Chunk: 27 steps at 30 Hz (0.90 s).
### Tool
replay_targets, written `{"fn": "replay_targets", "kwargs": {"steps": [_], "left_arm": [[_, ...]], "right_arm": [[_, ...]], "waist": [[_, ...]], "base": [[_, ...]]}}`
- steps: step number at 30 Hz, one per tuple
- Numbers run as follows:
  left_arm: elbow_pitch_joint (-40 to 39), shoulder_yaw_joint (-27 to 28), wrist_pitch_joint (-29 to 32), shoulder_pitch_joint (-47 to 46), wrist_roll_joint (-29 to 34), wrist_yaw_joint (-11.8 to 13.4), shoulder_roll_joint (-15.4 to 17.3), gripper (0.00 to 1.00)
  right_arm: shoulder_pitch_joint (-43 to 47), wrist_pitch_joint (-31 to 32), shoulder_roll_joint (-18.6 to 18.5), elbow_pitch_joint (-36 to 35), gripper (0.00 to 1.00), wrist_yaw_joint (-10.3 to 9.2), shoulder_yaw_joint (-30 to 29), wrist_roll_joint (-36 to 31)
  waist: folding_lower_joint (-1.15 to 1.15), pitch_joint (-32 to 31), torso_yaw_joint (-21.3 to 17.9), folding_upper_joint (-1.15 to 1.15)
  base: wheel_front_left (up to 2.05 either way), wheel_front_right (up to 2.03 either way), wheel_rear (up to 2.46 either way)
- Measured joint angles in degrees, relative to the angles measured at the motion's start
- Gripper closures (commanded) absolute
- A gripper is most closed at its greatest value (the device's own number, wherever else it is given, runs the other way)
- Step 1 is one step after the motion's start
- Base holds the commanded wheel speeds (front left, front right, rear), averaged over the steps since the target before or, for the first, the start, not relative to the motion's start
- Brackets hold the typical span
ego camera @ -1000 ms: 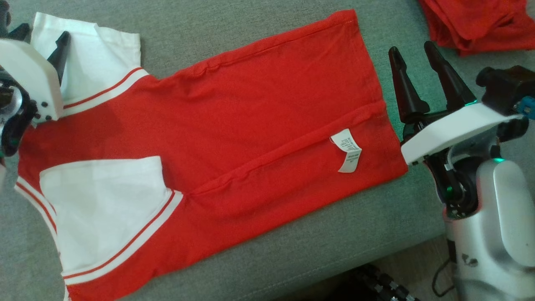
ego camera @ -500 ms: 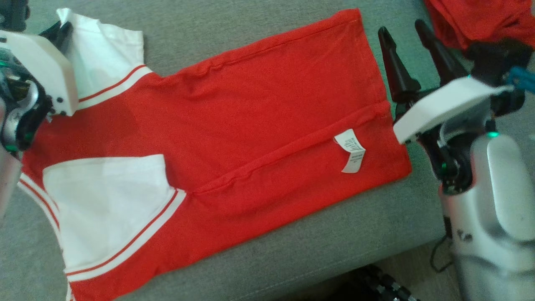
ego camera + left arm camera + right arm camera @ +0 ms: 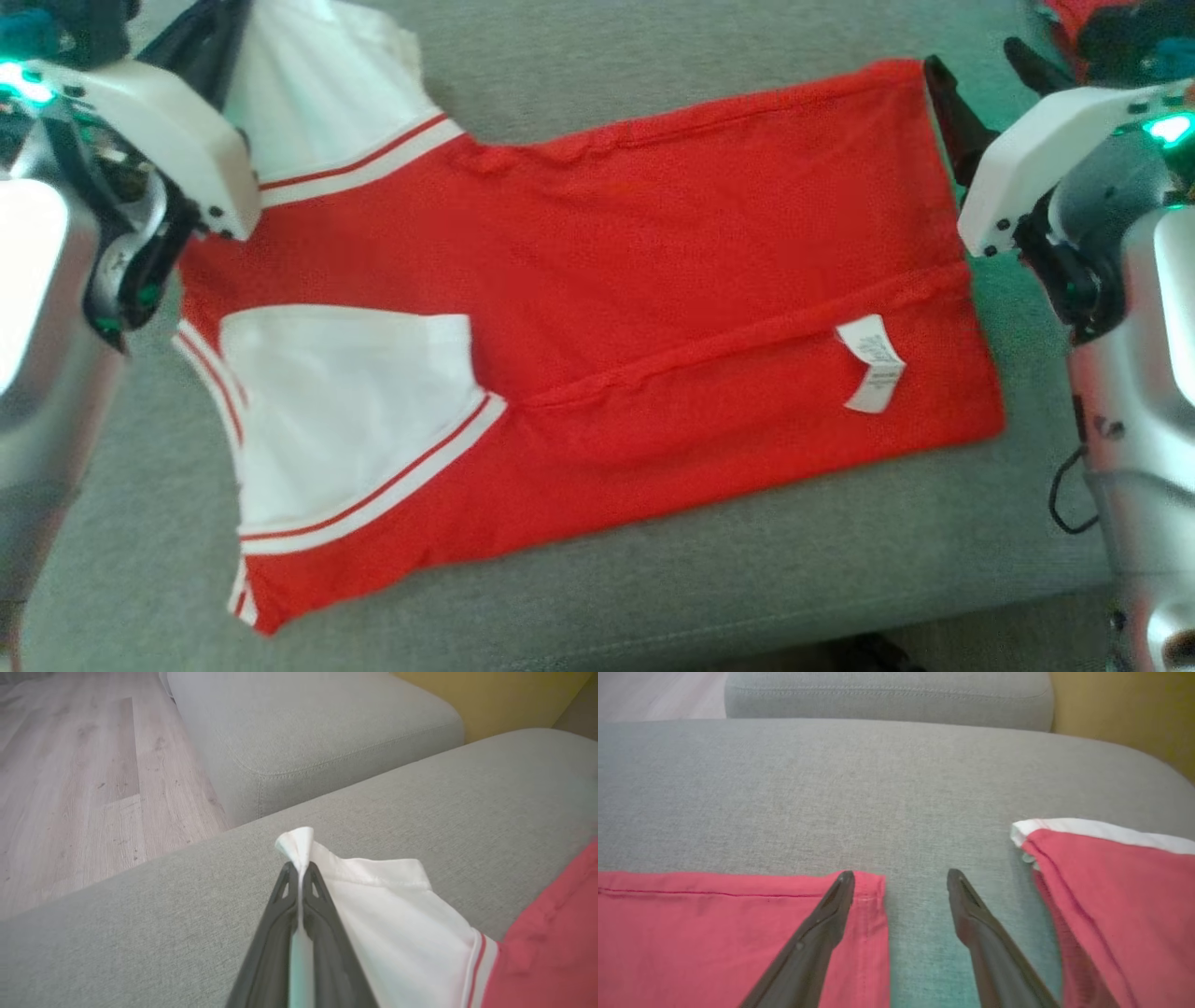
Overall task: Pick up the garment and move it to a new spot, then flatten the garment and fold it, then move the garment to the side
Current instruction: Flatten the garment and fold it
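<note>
The red garment [image 3: 653, 308] with white, red-striped sleeves is lying flat, folded lengthwise, on the grey sofa cushion [image 3: 653, 579], while the left gripper [image 3: 299, 870] is pinching its far sleeve [image 3: 373, 896] and the right gripper [image 3: 901, 875] is hovering spread-jawed over its hem corner.

Red garment [image 3: 700, 261] — flat on grey cushion [image 3: 653, 597]

You see a red garment [image 3: 653, 280] with white sleeves [image 3: 345, 401], each edged by a thin red stripe. Its label [image 3: 870, 364] is white. The sofa [image 3: 653, 597] is grey, the floor [image 3: 70, 788] pale wood.
</note>
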Motion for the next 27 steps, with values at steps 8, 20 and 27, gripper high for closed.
{"fn": "replay_targets", "kwargs": {"steps": [8,20,27], "left_arm": [[-3.4,-1.3,-1.5,0.2,0.0,0.0,-1.6,1.0],[-3.9,-1.6,-2.0,1.2,-0.7,0.0,-2.4,1.0],[-4.6,-1.5,-3.8,2.2,-1.1,0.1,-2.1,1.0]], "right_arm": [[-3.7,4.0,-1.2,6.6,0.0,0.0,1.1,1.0],[-5.3,3.7,-1.5,10.7,1.0,0.0,3.6,3.5],[-5.3,-1.9,-1.5,12.0,1.0,0.0,3.7,3.5]], "waist": [[0.0,-0.1,3.6,0.0],[0.0,-0.5,4.3,0.0],[0.0,-1.8,4.2,0.0]], "base": [[0.0,0.0,0.0],[0.0,0.0,0.0],[0.0,0.0,0.0]]}}
